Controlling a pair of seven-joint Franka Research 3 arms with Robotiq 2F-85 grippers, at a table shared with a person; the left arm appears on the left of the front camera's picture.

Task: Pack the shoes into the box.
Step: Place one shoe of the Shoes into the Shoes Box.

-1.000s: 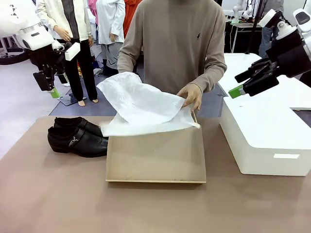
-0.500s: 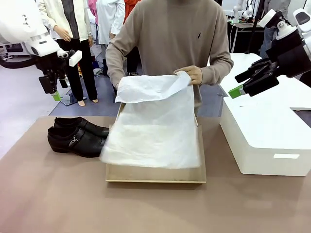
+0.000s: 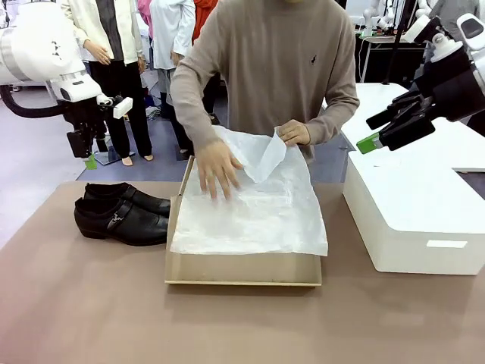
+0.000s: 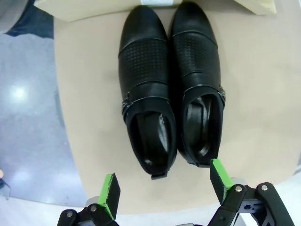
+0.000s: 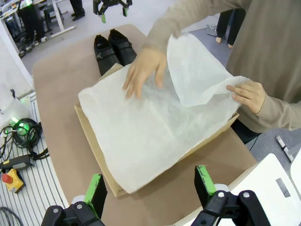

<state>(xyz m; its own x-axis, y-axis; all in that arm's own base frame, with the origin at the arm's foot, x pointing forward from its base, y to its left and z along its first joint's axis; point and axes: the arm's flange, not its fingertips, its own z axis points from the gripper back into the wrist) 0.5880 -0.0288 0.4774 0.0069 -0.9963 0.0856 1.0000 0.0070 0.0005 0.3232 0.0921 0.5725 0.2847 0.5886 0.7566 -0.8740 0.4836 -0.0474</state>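
Since half a second ago the tissue paper (image 3: 250, 212) has come down flat over the box (image 3: 242, 269), and a person's hand (image 3: 218, 168) presses on it. The left claw (image 4: 164, 181) hangs wide open, empty, above the shoes (image 3: 121, 214). They sit side by side on the counter (image 3: 91, 303), just left of the box. The right claw (image 3: 371, 130) is wide open, empty, above the white box (image 3: 417, 220).

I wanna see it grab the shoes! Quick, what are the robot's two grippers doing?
Left gripper: jaws open, empty, over the shoes.
Right gripper: jaws open, empty.
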